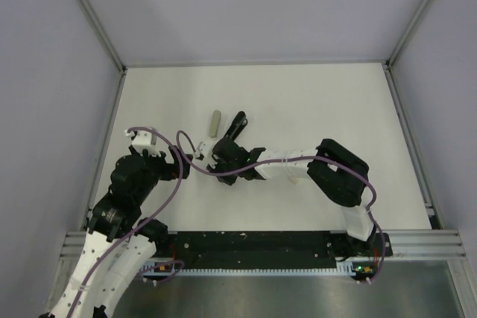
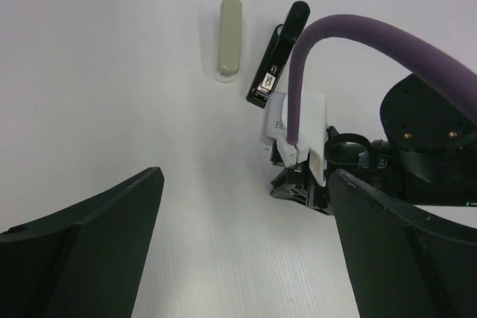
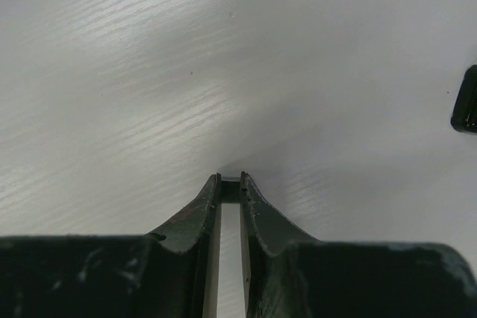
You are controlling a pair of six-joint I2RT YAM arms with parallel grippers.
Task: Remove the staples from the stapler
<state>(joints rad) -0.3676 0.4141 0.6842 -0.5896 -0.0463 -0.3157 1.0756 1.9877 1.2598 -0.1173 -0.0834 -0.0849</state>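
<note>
The slim black stapler (image 1: pixel 237 124) lies on the white table just beyond my right gripper (image 1: pixel 220 156). It also shows in the left wrist view (image 2: pixel 277 65), and its end shows at the right edge of the right wrist view (image 3: pixel 466 102). My right gripper (image 3: pixel 229 178) is low over the table, its fingers closed on a small, dark object. My left gripper (image 2: pixel 246 176) is open and empty and sits to the left in the top view (image 1: pixel 173 161).
A short grey oblong bar (image 1: pixel 215 122) lies just left of the stapler, also seen in the left wrist view (image 2: pixel 229 39). A purple cable (image 2: pixel 373 42) arches over my right wrist. Grey walls enclose the table (image 1: pixel 313 102).
</note>
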